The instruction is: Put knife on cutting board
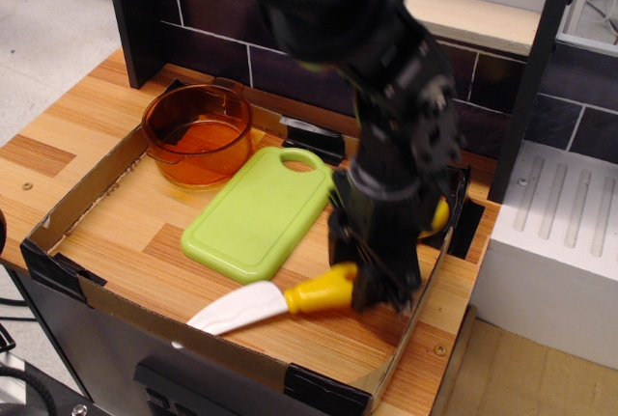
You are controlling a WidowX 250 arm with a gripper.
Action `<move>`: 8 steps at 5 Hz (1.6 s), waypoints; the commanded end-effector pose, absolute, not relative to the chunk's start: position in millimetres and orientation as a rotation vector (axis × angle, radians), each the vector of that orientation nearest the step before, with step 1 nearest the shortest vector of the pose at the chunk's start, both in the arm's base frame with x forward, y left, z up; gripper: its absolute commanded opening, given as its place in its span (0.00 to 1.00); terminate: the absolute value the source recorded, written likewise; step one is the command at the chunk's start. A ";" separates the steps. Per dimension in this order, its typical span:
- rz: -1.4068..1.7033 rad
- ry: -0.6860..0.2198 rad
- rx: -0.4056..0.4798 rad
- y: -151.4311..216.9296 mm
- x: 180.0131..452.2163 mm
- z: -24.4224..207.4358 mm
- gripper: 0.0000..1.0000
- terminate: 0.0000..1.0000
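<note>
The knife (pixel 275 302) has a curved white blade and a yellow handle. It lies slanted at the front of the box, with its blade tip over the front cardboard wall. My gripper (pixel 375 281) is blurred by motion and closed on the right end of the yellow handle. The light-green cutting board (pixel 261 213) lies flat just behind and left of the knife, with its handle hole at the far end. Nothing is on the board.
An orange transparent pot (pixel 198 136) stands at the back left, touching the board's corner. A low cardboard wall (pixel 126 305) rings the work area. A yellow toy (pixel 439 215) peeks out behind the arm. A black clip (pixel 314 136) sits at the back. A white block (pixel 555 242) stands at the right.
</note>
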State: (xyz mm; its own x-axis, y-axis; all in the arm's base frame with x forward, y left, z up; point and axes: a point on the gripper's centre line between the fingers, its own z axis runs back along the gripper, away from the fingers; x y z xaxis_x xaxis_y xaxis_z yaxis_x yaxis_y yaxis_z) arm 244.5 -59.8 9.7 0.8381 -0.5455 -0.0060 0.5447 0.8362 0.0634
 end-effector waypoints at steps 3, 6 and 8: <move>-0.280 -0.174 0.142 -1.3 302.0 51.5 0.00 0.00; -0.121 -0.111 0.155 10.8 318.4 24.1 0.00 0.00; -0.105 -0.081 0.174 22.3 325.8 23.5 1.00 0.00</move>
